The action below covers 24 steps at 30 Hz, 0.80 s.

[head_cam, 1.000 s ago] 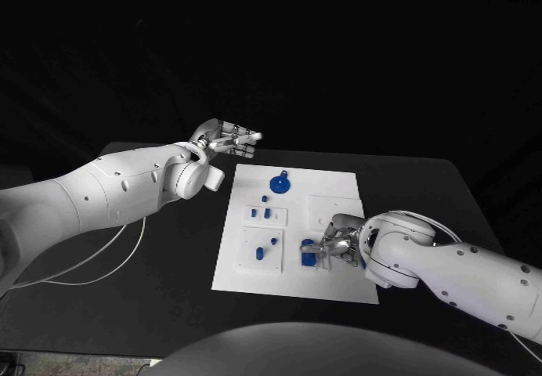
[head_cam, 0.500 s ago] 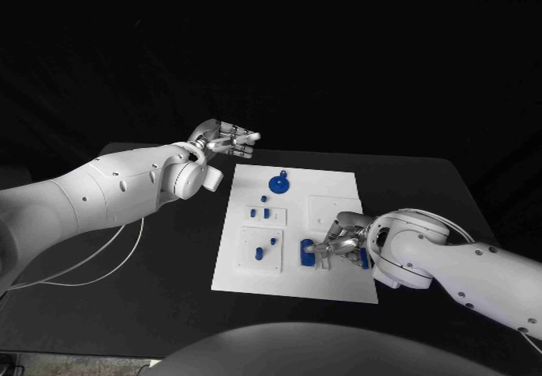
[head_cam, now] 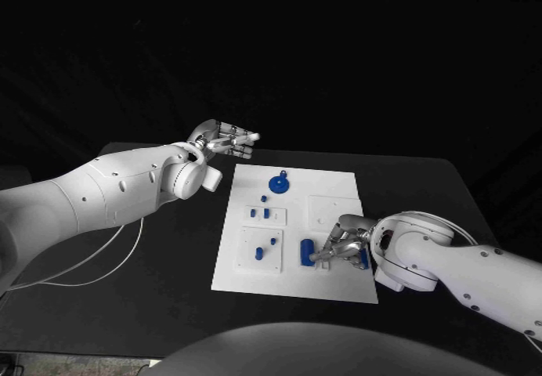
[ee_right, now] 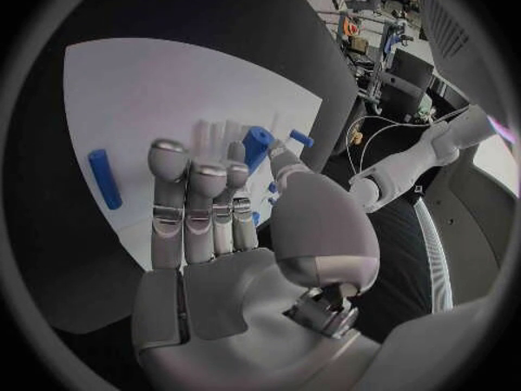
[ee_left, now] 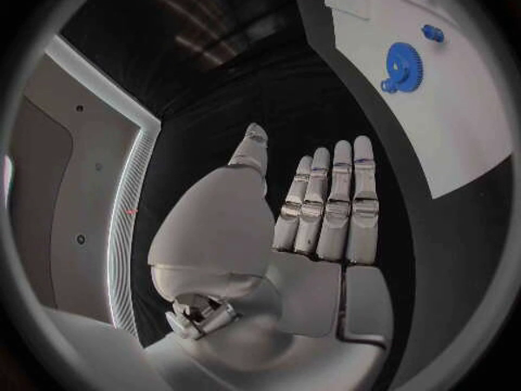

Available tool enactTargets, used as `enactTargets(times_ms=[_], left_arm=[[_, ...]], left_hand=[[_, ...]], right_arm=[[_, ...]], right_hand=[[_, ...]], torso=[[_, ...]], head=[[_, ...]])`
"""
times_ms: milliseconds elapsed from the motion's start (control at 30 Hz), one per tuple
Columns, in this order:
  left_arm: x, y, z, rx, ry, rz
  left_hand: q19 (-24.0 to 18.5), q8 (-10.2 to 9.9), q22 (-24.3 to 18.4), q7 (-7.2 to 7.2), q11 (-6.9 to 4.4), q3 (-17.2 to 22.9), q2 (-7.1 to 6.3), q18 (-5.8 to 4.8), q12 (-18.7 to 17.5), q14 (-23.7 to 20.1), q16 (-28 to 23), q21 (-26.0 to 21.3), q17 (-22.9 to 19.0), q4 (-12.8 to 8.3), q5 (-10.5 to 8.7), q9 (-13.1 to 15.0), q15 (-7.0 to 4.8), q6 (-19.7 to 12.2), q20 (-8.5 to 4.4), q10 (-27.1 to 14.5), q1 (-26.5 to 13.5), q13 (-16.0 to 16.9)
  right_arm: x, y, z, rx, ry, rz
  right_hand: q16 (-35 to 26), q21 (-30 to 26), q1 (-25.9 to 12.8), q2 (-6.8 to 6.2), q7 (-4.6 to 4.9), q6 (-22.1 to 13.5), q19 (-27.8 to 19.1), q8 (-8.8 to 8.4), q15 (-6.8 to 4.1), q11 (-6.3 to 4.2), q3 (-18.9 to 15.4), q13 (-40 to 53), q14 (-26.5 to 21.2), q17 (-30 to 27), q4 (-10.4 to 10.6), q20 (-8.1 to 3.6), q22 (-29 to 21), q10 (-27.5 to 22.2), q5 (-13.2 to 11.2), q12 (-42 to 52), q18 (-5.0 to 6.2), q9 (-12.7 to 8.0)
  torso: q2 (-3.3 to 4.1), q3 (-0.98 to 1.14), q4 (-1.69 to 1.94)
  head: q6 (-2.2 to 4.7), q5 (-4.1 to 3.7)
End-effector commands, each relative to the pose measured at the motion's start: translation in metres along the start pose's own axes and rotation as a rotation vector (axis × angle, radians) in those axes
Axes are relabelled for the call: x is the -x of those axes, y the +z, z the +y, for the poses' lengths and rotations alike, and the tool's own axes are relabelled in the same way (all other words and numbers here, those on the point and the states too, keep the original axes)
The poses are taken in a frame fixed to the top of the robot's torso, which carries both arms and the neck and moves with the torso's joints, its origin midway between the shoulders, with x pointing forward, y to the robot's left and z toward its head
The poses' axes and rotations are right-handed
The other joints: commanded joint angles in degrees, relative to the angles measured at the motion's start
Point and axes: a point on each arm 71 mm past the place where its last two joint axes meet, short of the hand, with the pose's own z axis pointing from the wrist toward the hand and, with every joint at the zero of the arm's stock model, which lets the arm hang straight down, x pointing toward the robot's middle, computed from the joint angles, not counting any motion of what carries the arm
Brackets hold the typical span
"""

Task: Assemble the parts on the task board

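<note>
Head view: the white rectangular task board (head_cam: 296, 235) lies at the centre of the black table (head_cam: 429, 196). The left hand (head_cam: 226, 139), silver and many-fingered, hangs at upper left of centre, beyond the board's far left corner, its fingers apart and holding nothing. A round blue gear-shaped part (head_cam: 279, 184) lies near the board's top edge; 2 small blue pegs (head_cam: 260, 211) stand in a raised plate below it, and a small blue oval part (head_cam: 260, 253) lies on the larger raised plate at lower left of the board. The right hand (head_cam: 345, 247) rests over the board's lower right area, its fingertips just beside an upright blue block part (head_cam: 307, 251); whether they grip it cannot be told here. Left wrist view: the left hand (ee_left: 315, 213) shows its fingers straight and side by side, the thumb apart, empty; the gear-shaped part (ee_left: 402, 65) lies on the board (ee_left: 456, 130) at upper right. Right wrist view: the right hand (ee_right: 217, 208) reaches over the board (ee_right: 141, 104), its fingertips at the blue block part (ee_right: 256, 145); a blue bar-shaped part (ee_right: 104, 178) lies at left, well apart from the fingers.
</note>
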Motion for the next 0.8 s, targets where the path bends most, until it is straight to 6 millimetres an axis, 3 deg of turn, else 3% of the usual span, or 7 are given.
enactTargets(times_ms=[33, 100, 400, 500, 567, 600, 800], left_arm=[[-0.002, 0.001, -0.001, -0.004, -0.002, 0.017], [-0.002, 0.001, 0.000, -0.002, -0.002, 0.018], [0.001, 0.001, 0.001, 0.005, -0.001, 0.016], [0.001, 0.001, 0.001, 0.007, -0.003, 0.017], [0.001, 0.001, 0.001, 0.010, -0.007, 0.021], [0.001, 0.001, 0.001, 0.011, -0.008, 0.021], [0.001, 0.001, 0.003, 0.024, -0.021, 0.029]], left_hand=[[-0.3, -0.1, -0.1, 0.04, -0.14, -0.1, 0.31, 0.14, 0.0, -0.4, -0.3, -0.3, 0.0, -0.1, 0.00, 0.1, 0.04, -0.1, 0.29, -0.4, -0.1, 0.1], [-0.3, -0.1, -0.1, 0.04, -0.14, -0.1, 0.31, 0.14, 0.0, -0.4, -0.3, -0.3, 0.0, -0.1, 0.00, 0.1, 0.04, -0.1, 0.29, -0.4, -0.1, 0.1], [-0.3, -0.1, -0.1, 0.02, -0.13, -0.1, 0.86, 0.14, 0.0, -0.4, -0.3, -0.3, 0.0, -0.5, 0.02, 0.1, 0.04, -0.1, 0.29, -0.4, -0.1, 0.0], [-0.3, -0.1, -0.1, 0.02, -0.14, -0.3, 0.95, 0.15, 0.0, -0.4, -0.3, -0.3, 0.0, -0.7, 0.00, 0.1, 0.04, -0.1, 0.30, -0.4, -0.2, 0.0], [-0.3, -0.1, -0.1, 0.02, -0.14, -0.3, 0.95, 0.15, 0.0, -0.4, -0.3, -0.3, 0.0, -0.7, 0.00, 0.1, 0.04, -0.1, 0.30, -0.4, -0.2, 0.0], [-0.3, -0.1, -0.1, 0.02, -0.14, -0.3, 0.95, 0.15, 0.0, -0.4, -0.3, -0.3, 0.0, -0.7, 0.00, 0.1, 0.04, -0.1, 0.30, -0.4, -0.2, 0.0], [-0.3, -0.1, -0.1, 0.02, -0.12, -0.3, 1.14, 0.14, 0.0, -0.5, -0.3, -0.3, 0.0, -0.8, 0.00, 0.1, 0.07, -0.1, 0.31, -0.4, -0.1, 0.0]], right_arm=[[-0.004, 0.001, 0.002, 0.018, -0.014, 0.030], [-0.006, 0.002, 0.003, 0.018, -0.012, 0.030], [-0.009, 0.006, 0.005, 0.011, 0.001, 0.016], [-0.009, 0.007, 0.004, 0.004, 0.003, 0.009], [-0.009, 0.008, 0.003, -0.002, 0.003, 0.006], [-0.009, 0.008, 0.003, -0.004, 0.003, 0.006], [-0.010, 0.012, 0.001, -0.020, -0.005, 0.025]], right_hand=[[0.0, 0.3, 1.5, -0.26, -0.24, 0.7, 2.8, -0.13, -0.06, -0.18, 3.1, 0.4, 0.2, -0.1, -2.1, -0.12, 0.0, 0.7, -0.8, 1.0, -1.03, -0.2], [0.1, 0.3, 0.5, -1.13, -0.32, 1.0, 2.8, -0.08, -0.05, -0.30, 5.8, 0.5, 0.2, -0.3, -2.7, -0.19, 0.0, 0.8, -0.5, 1.3, -1.14, -0.3], [0.2, 0.4, -0.7, -1.07, -0.50, 1.5, 2.8, -0.05, -0.13, -0.42, 6.4, 1.0, 0.2, -0.4, -1.9, -0.25, 0.0, 1.3, -1.0, 2.1, -1.18, 0.2], [0.2, 0.4, -1.6, -0.41, -0.51, 1.5, 2.8, -0.05, -0.15, -0.43, 6.9, 1.1, 0.2, -0.5, -0.6, -0.28, 0.0, 1.5, -1.1, 2.3, -1.18, 0.5], [0.2, 0.4, -1.5, 1.13, -0.60, 1.5, 2.8, -0.03, -0.19, -0.50, 8.2, 1.2, 0.2, -0.6, -0.5, -0.31, 0.0, 1.5, -3.9, 2.5, -1.19, 0.6], [0.2, 0.5, -1.3, 1.32, -0.65, 1.5, 2.9, -0.03, -0.28, -0.60, 9.1, 1.4, 0.2, -0.6, -0.6, -0.39, 0.0, 1.7, -4.2, 2.7, -1.22, 0.6], [0.3, 0.7, -1.6, 1.88, -0.79, 1.5, 2.8, -0.06, -0.29, -0.67, 12.4, 1.9, 0.2, -0.6, -3.9, -0.45, 0.0, 2.1, -3.9, 3.2, -1.46, 0.7]], torso=[[0.03, -0.01, 0.06], [0.06, 0.00, 0.08], [0.06, 0.01, 0.05], [0.03, 0.00, 0.05], [0.01, 0.00, 0.04], [0.01, 0.00, 0.02], [0.03, -0.01, 0.03]], head=[[0.00, 0.02], [0.00, 0.08], [0.00, 0.18], [0.00, 0.15], [0.00, 0.14], [0.00, 0.16], [0.00, 0.00]])
